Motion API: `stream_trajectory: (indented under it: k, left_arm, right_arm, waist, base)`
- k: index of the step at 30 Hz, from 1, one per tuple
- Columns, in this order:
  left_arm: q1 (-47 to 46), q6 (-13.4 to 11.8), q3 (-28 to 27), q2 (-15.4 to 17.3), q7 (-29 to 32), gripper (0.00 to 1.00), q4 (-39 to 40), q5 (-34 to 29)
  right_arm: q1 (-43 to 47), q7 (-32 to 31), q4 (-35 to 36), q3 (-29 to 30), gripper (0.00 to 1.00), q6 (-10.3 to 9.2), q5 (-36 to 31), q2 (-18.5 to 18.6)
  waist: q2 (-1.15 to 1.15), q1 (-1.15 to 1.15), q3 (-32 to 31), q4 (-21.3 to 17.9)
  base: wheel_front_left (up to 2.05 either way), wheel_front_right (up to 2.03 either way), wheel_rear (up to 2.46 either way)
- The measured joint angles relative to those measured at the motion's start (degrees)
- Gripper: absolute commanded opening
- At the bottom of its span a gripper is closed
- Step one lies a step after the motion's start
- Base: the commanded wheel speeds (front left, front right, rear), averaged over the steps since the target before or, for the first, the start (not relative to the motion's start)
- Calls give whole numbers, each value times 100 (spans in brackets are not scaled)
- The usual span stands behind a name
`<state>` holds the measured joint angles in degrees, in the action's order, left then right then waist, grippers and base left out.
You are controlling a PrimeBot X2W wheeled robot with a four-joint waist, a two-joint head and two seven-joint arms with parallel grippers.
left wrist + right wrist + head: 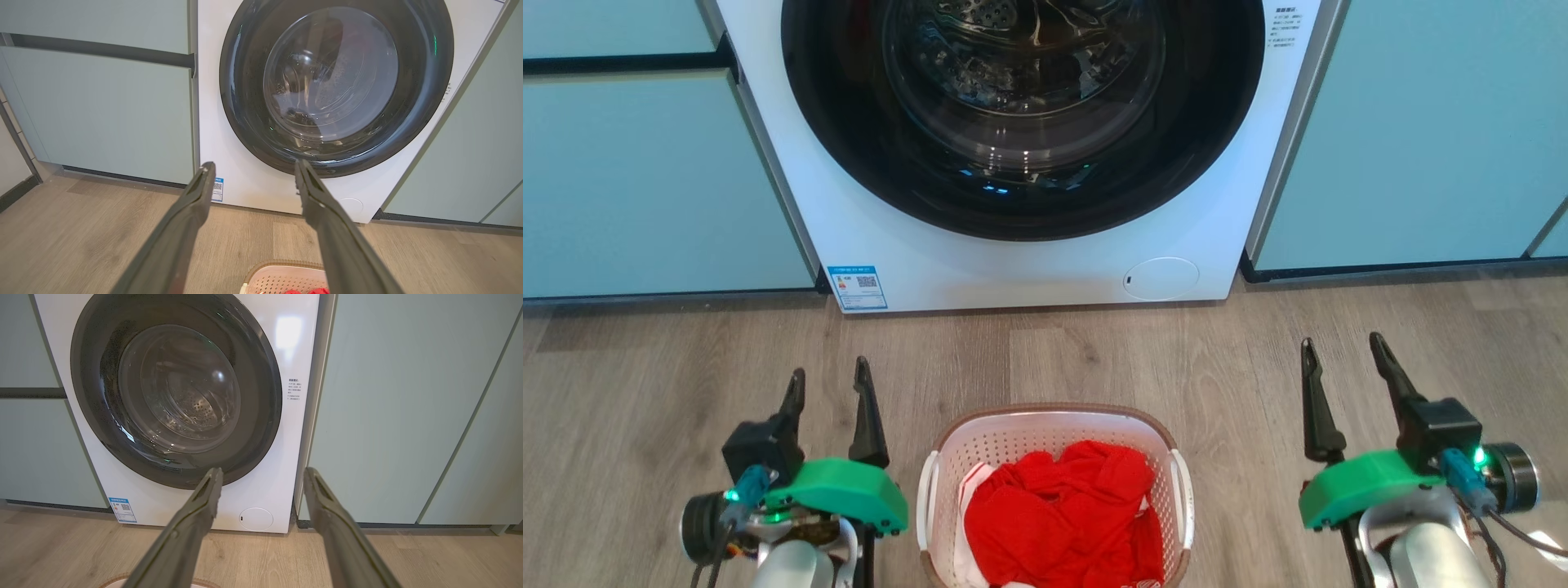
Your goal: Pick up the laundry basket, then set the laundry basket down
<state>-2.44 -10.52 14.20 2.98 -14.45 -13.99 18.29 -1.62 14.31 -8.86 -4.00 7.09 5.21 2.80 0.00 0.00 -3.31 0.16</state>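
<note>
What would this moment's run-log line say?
stage: before pickup | laundry basket: on floor, red clothes inside | left claw: open, empty | right claw: open, empty

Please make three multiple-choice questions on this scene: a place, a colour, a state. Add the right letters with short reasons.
1. Where stands the small white perforated plastic laundry basket? A) on the wooden floor before the white front-loading washer B) inside the drum C) on a shelf
2. What colour is the crumpled cloth in it? A) blue B) red C) green
3. How are the left claw and the right claw? A) both shut on handles B) left shut, right open C) both open, empty
Answers: 1 A, it sits on floorboards; 2 B, red fabric inside; 3 C, fingers apart, off the basket.
</note>
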Motion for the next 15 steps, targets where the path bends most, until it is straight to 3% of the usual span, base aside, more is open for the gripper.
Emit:
stream_trajectory:
  k: [9, 15]
  left_arm:
    - [-2, 301, -34, 0, 0, 100, -353, 140]
    - [-4, 346, -35, 0, 0, 100, -365, 135]
  right_arm:
    - [118, 0, -57, 4, 100, 0, 0, -15]
    - [118, 0, -57, 22, 100, 0, 7, -21]
  waist:
    - [0, 0, -9, 14]
    - [0, 0, 16, 9]
  base:
    - [0, 0, 0]
    - [0, 0, 0]
